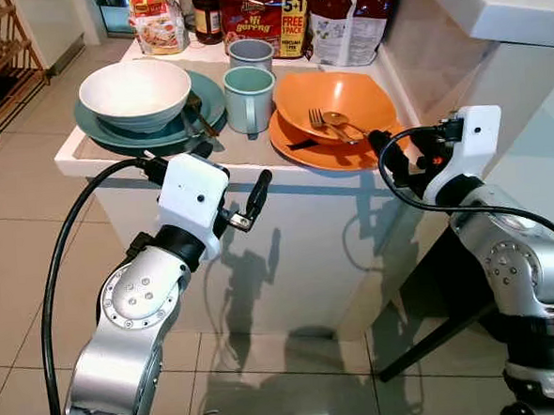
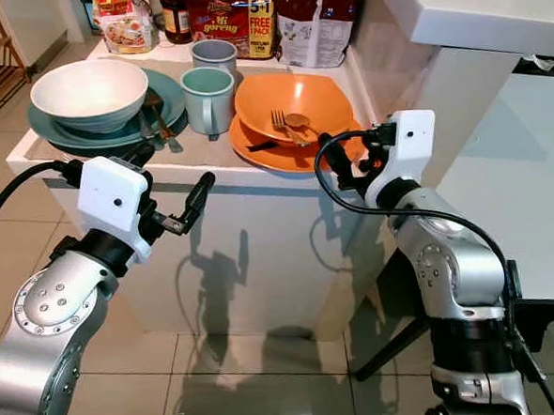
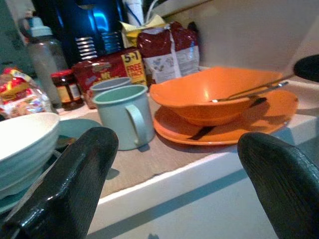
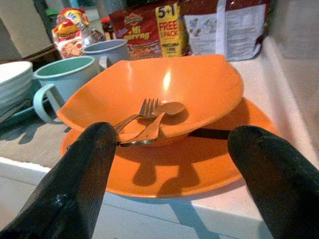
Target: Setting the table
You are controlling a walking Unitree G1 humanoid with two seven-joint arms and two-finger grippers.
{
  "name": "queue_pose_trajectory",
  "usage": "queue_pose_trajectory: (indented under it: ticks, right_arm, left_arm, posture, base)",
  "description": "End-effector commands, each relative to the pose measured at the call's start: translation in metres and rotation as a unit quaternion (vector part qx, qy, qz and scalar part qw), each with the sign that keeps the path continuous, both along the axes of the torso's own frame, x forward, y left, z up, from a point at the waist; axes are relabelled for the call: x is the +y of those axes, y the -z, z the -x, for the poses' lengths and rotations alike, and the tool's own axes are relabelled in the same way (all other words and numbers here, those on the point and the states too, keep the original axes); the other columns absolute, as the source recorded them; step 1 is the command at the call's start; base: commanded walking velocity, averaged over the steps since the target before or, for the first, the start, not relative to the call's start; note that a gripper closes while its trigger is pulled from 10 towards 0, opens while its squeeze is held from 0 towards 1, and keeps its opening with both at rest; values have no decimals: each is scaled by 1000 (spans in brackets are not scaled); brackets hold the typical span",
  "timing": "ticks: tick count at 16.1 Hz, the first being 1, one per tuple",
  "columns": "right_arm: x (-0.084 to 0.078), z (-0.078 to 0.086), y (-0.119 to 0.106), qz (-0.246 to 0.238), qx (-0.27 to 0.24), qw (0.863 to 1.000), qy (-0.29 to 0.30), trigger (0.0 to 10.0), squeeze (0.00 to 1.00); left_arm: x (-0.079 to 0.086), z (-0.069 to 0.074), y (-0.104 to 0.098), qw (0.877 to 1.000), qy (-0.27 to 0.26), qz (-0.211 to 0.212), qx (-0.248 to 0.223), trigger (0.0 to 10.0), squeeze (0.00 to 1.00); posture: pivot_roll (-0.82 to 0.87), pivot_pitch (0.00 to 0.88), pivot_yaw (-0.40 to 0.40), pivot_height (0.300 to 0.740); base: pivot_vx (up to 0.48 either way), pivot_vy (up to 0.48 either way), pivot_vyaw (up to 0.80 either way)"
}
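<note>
Right gripper [image 4: 169, 174] gapes wide, empty, at the orange bowl [image 1: 332, 105] on its plate [image 1: 302, 154], 1 o'clock on the counter [image 1: 245, 153]. Left gripper [image 3: 174, 189] likewise empty. Fork [image 4: 137, 115] and spoon [image 4: 157, 122] may slide out if the bowl tilts.

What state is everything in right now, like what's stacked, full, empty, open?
Orange bowl: on the orange plate, holding a fork and spoon.
White bowl: empty, on the teal plate.
Green mug: upright, empty.
Grey mug: upright behind it.
Left hand: open, empty.
Right hand: open, facing the orange bowl.
</note>
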State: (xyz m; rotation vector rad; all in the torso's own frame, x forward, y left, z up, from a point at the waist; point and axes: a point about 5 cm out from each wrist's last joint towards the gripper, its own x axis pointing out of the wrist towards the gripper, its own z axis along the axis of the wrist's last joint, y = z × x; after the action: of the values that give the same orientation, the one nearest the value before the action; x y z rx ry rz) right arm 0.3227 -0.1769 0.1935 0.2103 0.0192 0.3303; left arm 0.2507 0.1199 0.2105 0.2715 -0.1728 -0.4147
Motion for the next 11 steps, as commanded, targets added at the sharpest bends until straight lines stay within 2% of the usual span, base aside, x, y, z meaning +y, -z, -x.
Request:
queue_pose_trajectory:
  ticks: [1, 3, 7, 9, 11]
  right_arm:
    - [-4, -2, -6, 3, -16, 1000, 0, 10000, 0]
    - [-3, -11, -11, -4, -44, 999, -19, 10000, 0]
    - [0, -20, -8, 32, -62, 998, -10, 10000, 0]
    - [-2, -26, -6, 81, -75, 994, 5, 10000, 0]
    - [-1, -27, -4, 80, -75, 994, 2, 10000, 0]
  left_arm:
    - [-6, 3, 1, 1000, 21, 2, 7, 10000, 0]
    - [-18, 7, 4, 997, 69, 5, 27, 10000, 0]
    - [-21, 8, 4, 997, 71, 4, 25, 10000, 0]
    - [-21, 9, 3, 997, 77, 1, 27, 10000, 0]
    - [-20, 9, 3, 997, 78, 0, 29, 10000, 0]
  posture:
    - [49, 61, -102, 740]
    - [53, 56, -91, 740]
    - [58, 53, -82, 740]
    - [61, 54, -82, 740]
    - [61, 57, -82, 740]
  base:
    - [0, 0, 0]
    - [0, 0, 0]
    - [0, 0, 0]
    - [0, 0, 0]
    - [0, 0, 0]
